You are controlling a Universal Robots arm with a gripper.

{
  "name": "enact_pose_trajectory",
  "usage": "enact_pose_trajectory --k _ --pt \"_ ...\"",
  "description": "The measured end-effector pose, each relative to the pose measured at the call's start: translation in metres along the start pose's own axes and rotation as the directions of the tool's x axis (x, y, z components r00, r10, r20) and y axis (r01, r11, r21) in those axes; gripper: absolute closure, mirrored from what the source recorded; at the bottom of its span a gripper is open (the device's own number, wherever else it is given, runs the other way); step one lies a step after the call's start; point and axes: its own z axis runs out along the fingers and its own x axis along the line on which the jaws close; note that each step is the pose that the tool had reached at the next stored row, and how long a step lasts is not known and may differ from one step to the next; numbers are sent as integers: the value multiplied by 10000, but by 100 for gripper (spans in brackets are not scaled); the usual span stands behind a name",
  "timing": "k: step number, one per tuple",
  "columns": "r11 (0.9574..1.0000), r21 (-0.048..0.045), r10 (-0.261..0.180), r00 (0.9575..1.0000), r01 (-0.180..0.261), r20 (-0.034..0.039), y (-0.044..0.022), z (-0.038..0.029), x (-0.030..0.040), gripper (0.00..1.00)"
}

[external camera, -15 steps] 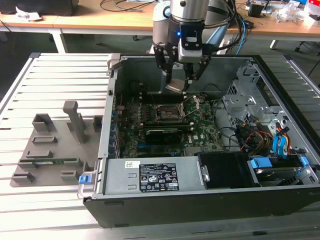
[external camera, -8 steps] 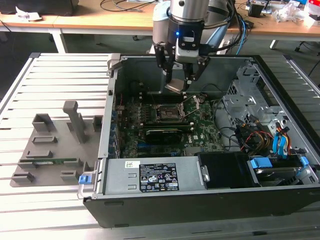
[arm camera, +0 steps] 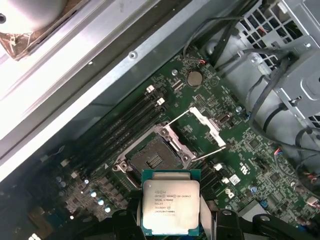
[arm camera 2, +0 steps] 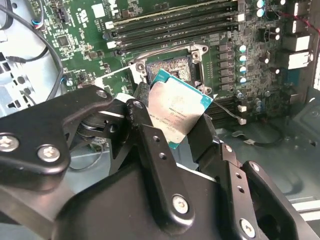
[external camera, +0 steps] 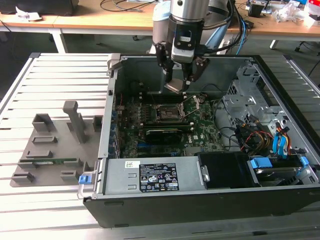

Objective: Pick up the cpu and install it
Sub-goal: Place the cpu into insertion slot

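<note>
Computer case (external camera: 200,205) nearest in the exterior view; gripper (external camera: 178,82) clamps the cpu (external camera: 175,86), tilted, above the open socket (external camera: 167,112). Second wrist view: fingers (arm camera 2: 150,145) pinch the cpu's edges, socket just beyond. First wrist view: cpu held off the board, near the socket.

Upright arm (external camera: 188,12); fingers (external camera: 198,67) tight on cpu (external camera: 176,86)

A slatted grey metal counter (external camera: 60,75) fills the exterior view's foreground. Behind it stand long wooden desks (external camera: 100,21) strewn with cables (external camera: 120,5), with dark floor (external camera: 22,42) beneath them.
</note>
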Motion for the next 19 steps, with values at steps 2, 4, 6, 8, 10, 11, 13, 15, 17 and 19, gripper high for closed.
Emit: enact_pose_trajectory --k 2,4,6,8,10,11,13,15,17,19 --pt "9999 4 161 9999 -161 -9 0 0 0 45" --pt "9989 10 471 9989 -471 -26 0 1 0 45" --pt "9965 19 841 9964 -841 -46 0 1 0 45" --pt "9937 28 1124 9936 -1124 -60 0 1 0 45" --pt "9909 34 1344 9909 -1344 -72 0 1 0 45" --pt "9893 37 1460 9893 -1460 -78 0 1 0 45" --pt "9849 47 1730 9849 -1730 -90 0 1 0 45" --pt "9823 52 1870 9823 -1870 -96 0 1 0 45" --pt "9795 58 2013 9795 -2013 -103 0 1 0 45" --pt "9742 66 2257 9741 -2256 -114 0 1 0 45"
